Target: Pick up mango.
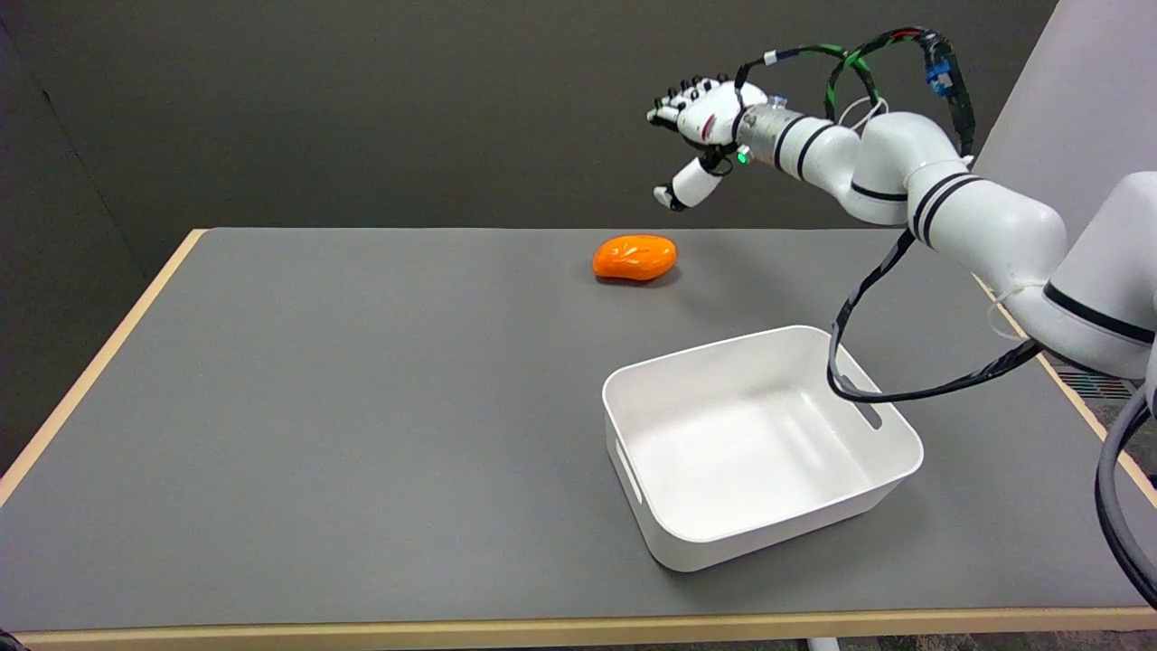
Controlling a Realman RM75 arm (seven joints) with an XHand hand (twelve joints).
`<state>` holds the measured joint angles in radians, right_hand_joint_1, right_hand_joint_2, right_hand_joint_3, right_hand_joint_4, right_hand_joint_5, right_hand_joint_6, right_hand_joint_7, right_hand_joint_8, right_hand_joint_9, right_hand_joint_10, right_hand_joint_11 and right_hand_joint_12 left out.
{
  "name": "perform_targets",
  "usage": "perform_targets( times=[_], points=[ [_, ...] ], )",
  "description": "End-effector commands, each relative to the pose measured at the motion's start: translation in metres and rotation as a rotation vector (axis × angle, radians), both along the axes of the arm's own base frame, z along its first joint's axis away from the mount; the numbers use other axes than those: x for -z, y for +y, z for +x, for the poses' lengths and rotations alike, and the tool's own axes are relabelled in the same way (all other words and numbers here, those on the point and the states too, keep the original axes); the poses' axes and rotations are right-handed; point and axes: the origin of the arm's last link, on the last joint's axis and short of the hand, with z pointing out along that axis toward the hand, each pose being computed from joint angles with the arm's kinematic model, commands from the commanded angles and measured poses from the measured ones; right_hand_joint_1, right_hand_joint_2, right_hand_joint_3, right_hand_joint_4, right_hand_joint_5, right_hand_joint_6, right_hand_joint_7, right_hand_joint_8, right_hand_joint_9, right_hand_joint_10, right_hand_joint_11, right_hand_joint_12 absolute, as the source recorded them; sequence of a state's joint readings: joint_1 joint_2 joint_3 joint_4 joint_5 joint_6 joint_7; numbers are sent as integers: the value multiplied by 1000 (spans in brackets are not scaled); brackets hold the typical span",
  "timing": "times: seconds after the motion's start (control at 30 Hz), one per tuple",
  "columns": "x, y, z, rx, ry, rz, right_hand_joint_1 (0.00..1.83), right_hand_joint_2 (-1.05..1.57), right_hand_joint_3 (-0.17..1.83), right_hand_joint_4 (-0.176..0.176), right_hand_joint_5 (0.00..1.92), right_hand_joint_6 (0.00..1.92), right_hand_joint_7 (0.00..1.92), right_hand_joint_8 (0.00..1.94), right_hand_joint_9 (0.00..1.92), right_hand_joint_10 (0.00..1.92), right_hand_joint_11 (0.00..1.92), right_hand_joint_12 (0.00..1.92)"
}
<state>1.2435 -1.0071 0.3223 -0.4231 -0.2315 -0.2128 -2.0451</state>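
**A:** Where does your right hand (694,136) sit just now?

**B:** You have it up in the air, beyond the far edge of the white bin (759,443) and well apart from it. The arm reaches in from the right edge of the picture, passing beyond the bin's far right corner, with a black cable (868,289) drooping from it down across the bin's far right corner.

**A:** And how do you hold the hand?

**B:** Your fingers (673,98) are spread apart and stretched toward the left, with the thumb (689,185) hanging down separately below them. Nothing is in the hand; it touches nothing.

**A:** Where is the mango (634,257)?

**B:** It lies on the grey table (316,407), past the bin's far left corner, clearly apart from the bin and not in it. It is orange and glossy, lying on its side with its long axis running left to right. Your hand hangs above it and a little to the right in the picture, the thumb tip being the nearest part, with open space between the two.

**A:** And the bin itself?

**B:** It stands on the table on the near right part, turned at an angle to the table's edges, with slot handles in its walls. Nothing lies inside it.
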Motion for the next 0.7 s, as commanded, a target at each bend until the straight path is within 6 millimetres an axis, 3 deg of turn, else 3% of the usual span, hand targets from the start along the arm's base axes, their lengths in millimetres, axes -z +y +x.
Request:
perform_targets(
  times=[0.03,0.13,0.3,0.43,0.5,0.6,0.7],
  points=[
    [38,10,-61,143,-38,76,255,532,980,-9,69,266,86,165,46,360,-1,772],
    [50,12,-69,171,-80,95,341,571,1032,-9,64,357,85,202,42,400,-1,773],
    [53,14,-74,178,-115,94,237,554,946,-4,122,332,115,225,64,423,-1,848],
    [54,12,-68,155,-161,90,205,532,1008,-2,106,411,110,282,55,473,-1,850],
    [54,13,-66,143,-194,86,308,581,1052,0,103,455,85,319,45,522,9,803],
    [54,14,-68,139,-219,80,179,533,1019,7,119,415,139,291,61,495,-1,872],
    [52,15,-69,140,-218,75,168,528,1010,12,133,411,145,284,76,490,-1,869]
  ],
)
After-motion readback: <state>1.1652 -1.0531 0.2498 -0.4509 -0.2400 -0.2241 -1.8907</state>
